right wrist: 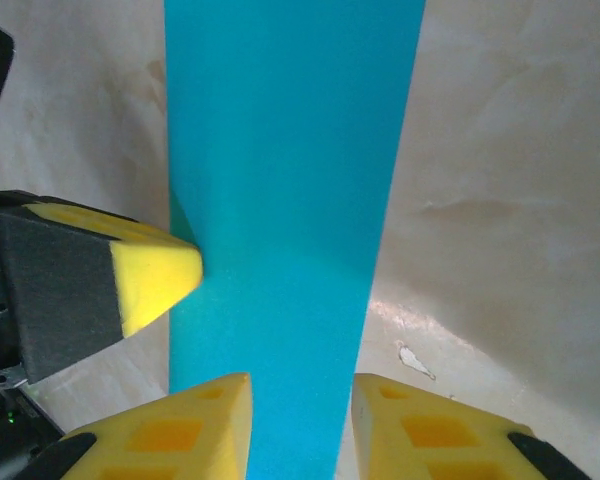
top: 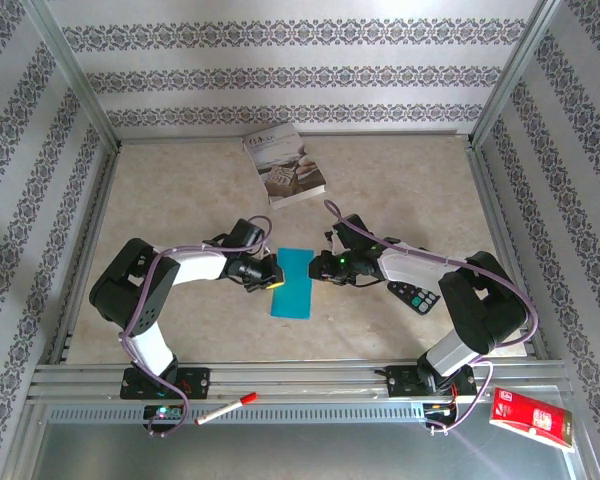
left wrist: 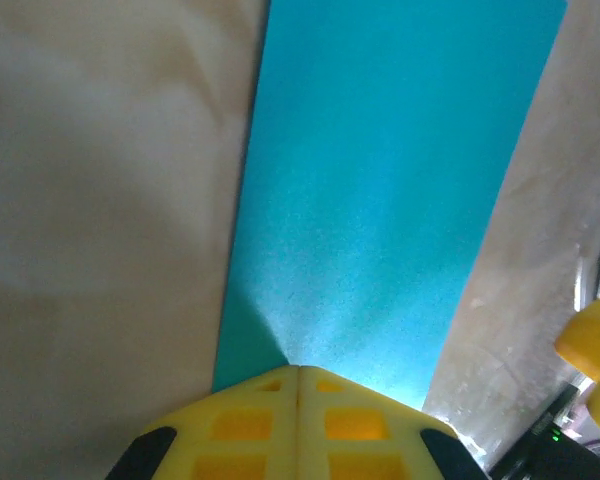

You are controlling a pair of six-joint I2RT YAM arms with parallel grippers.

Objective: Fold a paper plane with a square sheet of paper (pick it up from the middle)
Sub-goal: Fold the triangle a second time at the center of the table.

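Beige marbled table (top: pixel 180 200) is the widest thing here, fenced by metal rails at its sides, with bare room across the far half and down the left. Both arms reach inward from the near edge and meet at the middle, probably because the task wants the paper taken from its centre.

Book (top: pixel 284 165) lies far back, well apart from the work, so it hinders nothing.

Sheet (top: pixel 292 283) lies at the table's centre as a narrow teal strip. By the look of it, it is already folded in half, with its long edges running near to far between the two grippers.

Left gripper (left wrist: pixel 298 372) is clenched at the middle of the strip's left long edge. The paper puckers up toward its tips, so it seems to pinch that edge, likely to lift or anchor it for the next crease.

Right gripper (right wrist: pixel 300 382) sits at the strip's right edge in the top view, jaws apart and grasping nothing; teal shows through the gap.

Beyond both short ends there is open table, which leaves room to swing or slide the strip.

Remote (top: pixel 416 296) lies by the right forearm, near the sheet but not touching it. Pen (top: pixel 227 408) rests on the near rail, out of the way.
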